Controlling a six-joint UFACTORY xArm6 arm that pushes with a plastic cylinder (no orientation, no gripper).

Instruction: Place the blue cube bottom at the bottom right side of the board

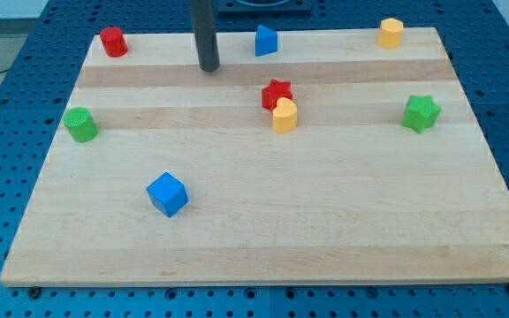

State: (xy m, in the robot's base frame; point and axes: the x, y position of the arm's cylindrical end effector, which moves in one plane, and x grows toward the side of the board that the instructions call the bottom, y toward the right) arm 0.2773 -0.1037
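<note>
Eight small blocks sit on the pale wooden counter (343,230) right now. Heads up, there's no pincer on this arm, just a dark rod, so nothing to open or close. My tip (208,68) is up near the view's top edge, touching no block.

The blue cube (167,194) I'm meant to move is well below my tip and slightly to its left, on its own. The bottom right corner is far down and to the right of my tip.

What could go wrong, I reckon:
- I have to get round to the cube's far left side first, and a lazy path could clip the green block (80,124) down-left of my tip.
- An off-centre shove would spin the cube and send it off line, maybe over the counter's bottom edge.
- Drifting upward mid-push could bump the red star (276,91) and the yellow block (284,116), which look to be touching, though it's hard to tell.
</note>
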